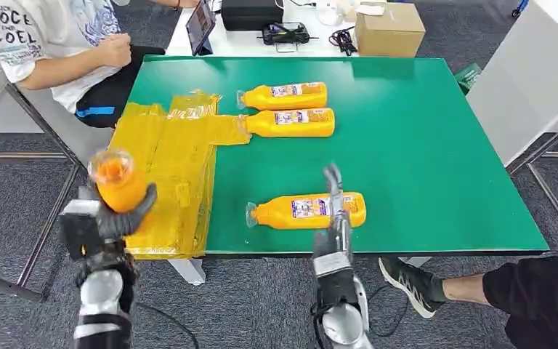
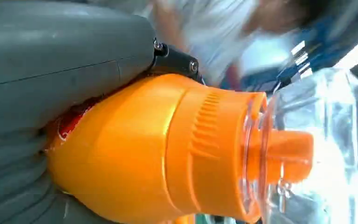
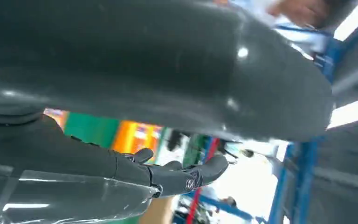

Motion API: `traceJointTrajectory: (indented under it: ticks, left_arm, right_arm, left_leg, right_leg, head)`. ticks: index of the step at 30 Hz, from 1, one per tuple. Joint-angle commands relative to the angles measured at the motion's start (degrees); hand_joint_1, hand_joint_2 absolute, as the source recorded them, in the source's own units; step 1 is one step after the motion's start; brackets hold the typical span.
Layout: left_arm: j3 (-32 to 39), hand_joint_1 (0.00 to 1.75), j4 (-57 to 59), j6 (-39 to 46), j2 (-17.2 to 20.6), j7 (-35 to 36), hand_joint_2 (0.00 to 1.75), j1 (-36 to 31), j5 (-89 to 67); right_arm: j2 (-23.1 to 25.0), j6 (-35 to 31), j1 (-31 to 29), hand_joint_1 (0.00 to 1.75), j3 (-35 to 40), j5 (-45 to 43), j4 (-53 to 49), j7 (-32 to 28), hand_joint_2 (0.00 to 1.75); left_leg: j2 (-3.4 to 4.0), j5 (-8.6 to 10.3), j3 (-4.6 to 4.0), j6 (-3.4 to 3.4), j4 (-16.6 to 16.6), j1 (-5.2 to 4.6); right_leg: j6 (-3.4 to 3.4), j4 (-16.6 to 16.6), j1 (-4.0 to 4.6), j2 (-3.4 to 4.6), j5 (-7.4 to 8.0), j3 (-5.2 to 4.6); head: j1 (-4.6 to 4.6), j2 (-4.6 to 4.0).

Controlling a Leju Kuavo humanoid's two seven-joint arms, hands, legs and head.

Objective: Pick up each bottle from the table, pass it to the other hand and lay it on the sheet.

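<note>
My left hand (image 1: 109,218) grips an orange bottle (image 1: 118,182) upright, cap end up, over the front left part of the yellow sheet (image 1: 167,167). The left wrist view shows that bottle's (image 2: 168,149) orange shoulder and clear cap close up against my left hand (image 2: 51,70). My right hand (image 1: 336,211) stands edge-on with fingers stretched upward, holding nothing, in front of a bottle (image 1: 306,210) lying near the table's front edge. Its fingers (image 3: 177,175) are straight and apart. Two more bottles (image 1: 283,96) (image 1: 288,122) lie side by side further back, caps towards the sheet.
The green table (image 1: 436,145) has free room on its right half. A seated person (image 1: 58,43) is at the far left corner. A cardboard box (image 1: 389,29) and cables sit on a white table behind. Someone's leg and shoe (image 1: 414,287) lie at the front right floor.
</note>
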Motion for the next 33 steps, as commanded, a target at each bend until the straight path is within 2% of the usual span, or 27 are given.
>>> traceJointTrajectory:
  ticks: [1, 5, 7, 12, 13, 15, 17, 22, 25, 27, 28, 31, 33]
  left_arm:
    - [-0.6, 1.75, 4.2, 4.8, 5.9, 2.2, 1.75, -12.0, -15.1]
    - [-0.8, 1.75, 4.1, 5.4, 5.8, 2.0, 1.75, -11.4, -15.3]
    - [-2.7, 1.75, 5.9, 5.7, 7.3, 2.8, 1.75, -12.5, -20.4]
    - [-8.7, 1.75, 19.9, 6.8, 11.0, 6.2, 1.75, -20.6, -35.0]
    - [-9.5, 1.75, 23.4, 5.3, 11.5, 6.3, 1.75, -22.4, -35.5]
    - [-11.5, 1.75, 30.7, 3.8, 12.9, 6.3, 1.75, -25.8, -36.4]
    - [-11.6, 1.75, 38.8, -3.3, 13.4, 4.9, 1.75, -29.0, -32.9]
    - [-17.4, 1.75, 53.2, -8.2, 16.3, 2.9, 1.75, -34.9, -33.6]
    - [-18.9, 1.75, 55.5, -9.1, 17.0, 2.5, 1.75, -36.1, -33.7]
    - [-20.0, 1.75, 57.1, -10.7, 17.2, 2.5, 1.75, -36.9, -33.5]
    - [-20.4, 1.75, 58.0, -11.9, 17.2, 2.7, 1.75, -37.3, -33.2]
    - [-19.6, 1.75, 59.3, -14.5, 17.4, 1.5, 1.75, -37.4, -30.4]
    - [-19.6, 1.75, 59.4, -14.5, 17.4, 1.5, 1.75, -37.4, -30.4]
  right_arm:
    - [-2.0, 0.4, -3.3, 0.0, 4.0, -2.3, -3.9, 0.2, 0.0]
    - [-2.2, 0.3, -3.1, 0.0, 3.9, -2.5, -3.7, 0.1, 0.0]
    - [-2.4, 0.9, -3.5, 0.0, 4.5, -3.1, -3.8, -0.4, 0.0]
    - [-2.5, 3.7, -6.0, 0.0, 8.4, -3.5, -2.5, 0.0, 0.0]
    - [-2.3, 4.3, -6.5, 0.0, 9.2, -3.6, -2.0, 0.2, 0.0]
    - [-2.2, 5.4, -7.2, 0.0, 11.3, -3.5, -0.7, 0.4, 0.0]
    - [-2.4, 6.0, -7.6, 0.0, 13.0, -3.3, 0.6, 0.4, 0.0]
    - [-2.3, 8.5, -7.9, 0.0, 14.5, -4.5, 3.2, 0.0, 0.0]
    - [-2.1, 8.9, -8.0, 0.0, 14.7, -4.7, 3.9, -0.1, 0.0]
    - [-2.1, 9.6, -8.1, 0.0, 15.0, -5.1, 4.3, -0.2, 0.0]
    - [-2.2, 9.8, -8.2, 0.0, 15.3, -5.1, 4.6, -0.2, 0.0]
    - [-2.0, 10.1, -8.3, 0.0, 15.9, -5.1, 5.4, -0.2, 0.0]
    - [-2.0, 10.1, -8.3, 0.0, 16.0, -5.0, 5.5, -0.2, 0.0]
  left_leg:
    - [0.08, -0.1, 0.23, -0.11, 0.1, 0.09]
    - [0.1, -0.08, 0.3, -0.08, 0.0, 0.04]
    - [0.04, -0.02, 0.15, -0.05, 0.0, 0.02]
    - [-0.12, -0.1, 0.42, -0.14, 0.0, 0.09]
    - [-0.12, 0.03, 0.14, -0.07, 0.0, 0.02]
    - [-0.06, 0.02, 0.2, -0.09, 0.0, 0.04]
    - [-0.05, 0.02, 0.27, -0.1, -0.1, 0.04]
    - [0.05, -0.02, 0.45, -0.15, -0.1, 0.09]
    - [0.11, 0.03, 0.23, -0.09, -0.1, 0.05]
    - [0.22, -0.14, 0.59, -0.16, -0.1, 0.13]
    - [0.13, 0.01, 0.22, -0.1, 0.0, 0.07]
    - [0.13, -0.08, 0.42, -0.15, 0.0, 0.1]
    - [0.14, 0.01, 0.2, -0.1, 0.0, 0.06]
  right_leg:
    - [-0.16, 0.1, 0.1, 0.06, -0.08, 0.22]
    - [-0.11, -0.1, 0.05, 0.07, -0.05, 0.27]
    - [-0.07, 0.0, 0.02, 0.01, -0.02, 0.13]
    - [-0.19, 0.0, 0.1, -0.13, -0.14, 0.44]
    - [-0.09, 0.0, 0.02, -0.11, -0.02, 0.13]
    - [-0.11, 0.0, 0.04, -0.05, -0.01, 0.19]
    - [-0.13, 0.0, 0.04, -0.06, -0.02, 0.25]
    - [-0.16, -0.1, 0.1, 0.04, -0.06, 0.41]
    - [-0.08, 0.0, 0.04, 0.11, 0.0, 0.17]
    - [-0.18, 0.0, 0.12, 0.21, -0.12, 0.53]
    - [-0.09, 0.0, 0.06, 0.13, -0.01, 0.18]
    - [-0.15, 0.0, 0.09, 0.14, -0.1, 0.37]
    - [-0.09, 0.0, 0.05, 0.17, 0.01, 0.15]
  head:
    - [0.0, 0.0]
    - [-0.02, 0.0]
    - [0.0, 0.0]
    - [0.0, 0.0]
    - [0.0, 0.0]
    - [0.0, 0.0]
    - [0.02, 0.0]
    - [0.0, 0.0]
    - [0.02, 0.0]
    - [0.02, 0.0]
    - [0.0, 0.0]
    - [0.02, 0.0]
    - [0.02, 0.0]
